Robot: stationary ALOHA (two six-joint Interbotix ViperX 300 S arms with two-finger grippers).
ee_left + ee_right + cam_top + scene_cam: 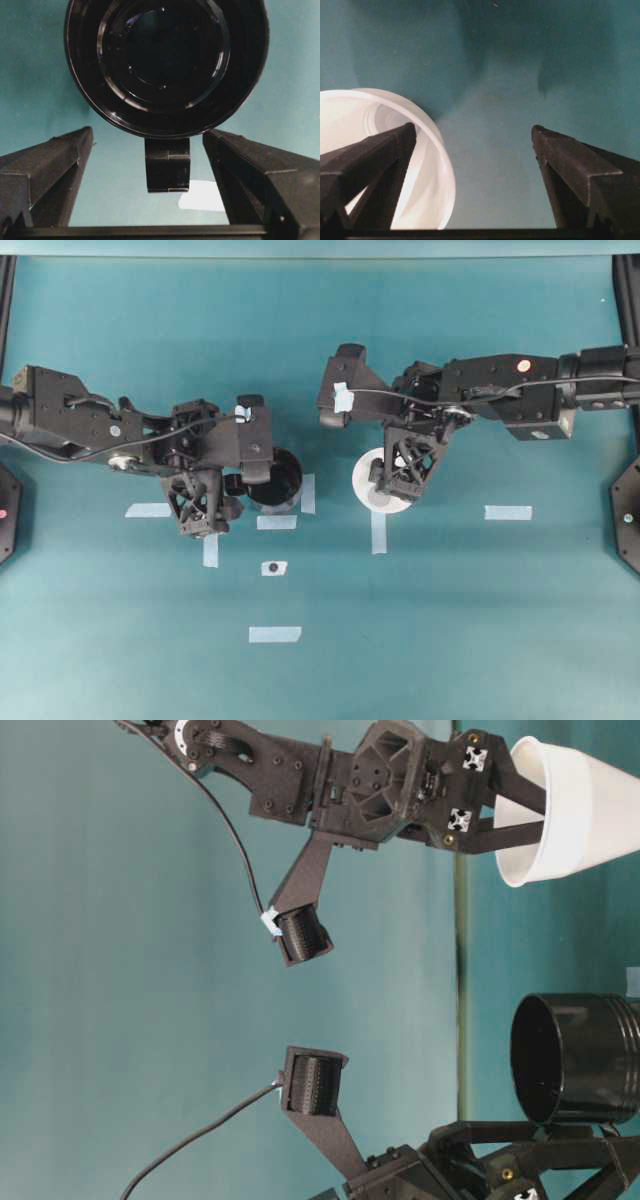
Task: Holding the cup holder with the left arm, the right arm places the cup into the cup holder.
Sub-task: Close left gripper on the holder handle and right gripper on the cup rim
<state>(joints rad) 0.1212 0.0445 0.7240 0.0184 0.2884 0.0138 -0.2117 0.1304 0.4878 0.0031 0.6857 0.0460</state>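
Overhead: I see black holder [276, 478] on table [450, 640], white cup [372, 480] to its right.
L wrist: left tool [161, 150] spread, straddling handle [167, 165].
R wrist: right tool [472, 142] spread, one finger [380, 160] inside cup.

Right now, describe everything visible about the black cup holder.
The cup holder is a glossy black round cylinder, plastic by its look, standing upright on the teal table with its mouth open and nothing inside; stepped rings show in its bottom. A small black handle juts from its side toward the left gripper, whose open fingers flank the handle without touching it. Tape strips lie beside it.
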